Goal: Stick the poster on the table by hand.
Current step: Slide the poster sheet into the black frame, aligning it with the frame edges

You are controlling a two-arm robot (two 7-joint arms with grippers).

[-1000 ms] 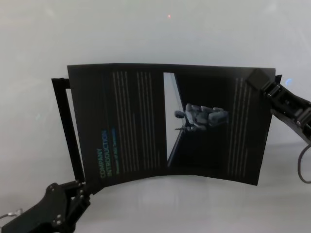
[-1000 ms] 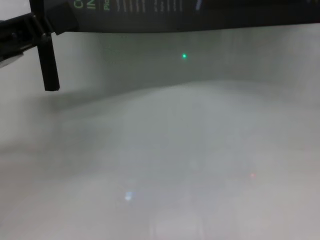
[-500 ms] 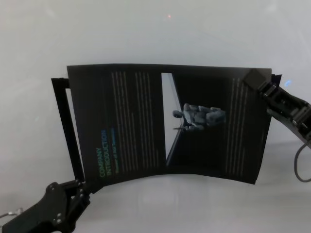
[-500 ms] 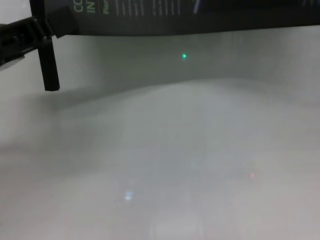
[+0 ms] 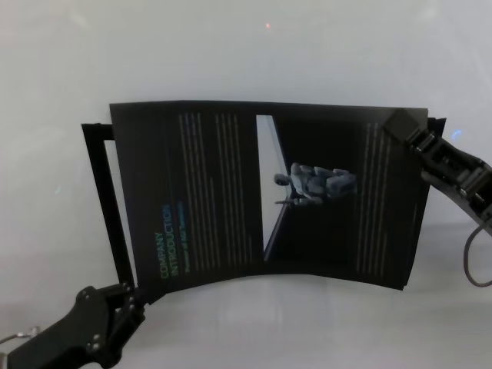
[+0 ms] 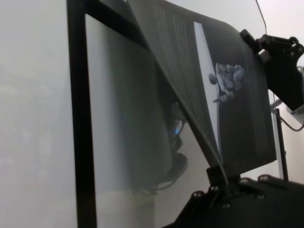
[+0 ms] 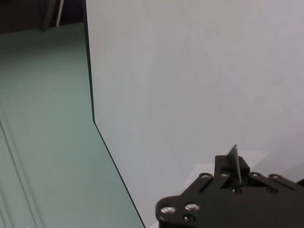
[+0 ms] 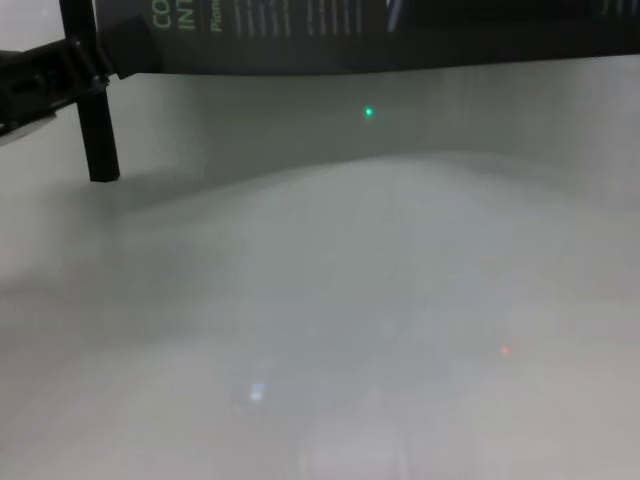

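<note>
The poster [image 5: 269, 200], black with a green heading and white text columns, hangs bowed above the pale table [image 5: 254, 54]. My left gripper [image 5: 127, 296] is shut on its near left corner; in the left wrist view the fingertips [image 6: 221, 173] pinch the sheet [image 6: 232, 104]. At the far right corner my right gripper [image 5: 403, 127] is shut on the poster, and the right wrist view shows its jaws [image 7: 232, 166] clamped on a thin edge of it. In the chest view the poster's near edge [image 8: 350, 35] spans the top, with the left gripper [image 8: 50, 75] at the left.
A thin black frame [image 5: 104, 200] stands at the poster's left side; its upright bar [image 8: 95, 120] rests on the table [image 8: 350, 320] and also shows close in the left wrist view [image 6: 78, 118]. A cable loops beside the right arm [image 5: 473, 261].
The poster's right end has shifted slightly left, and its near edge sits a little lower in the chest view, showing more of the heading. Both grippers still hold their corners.
</note>
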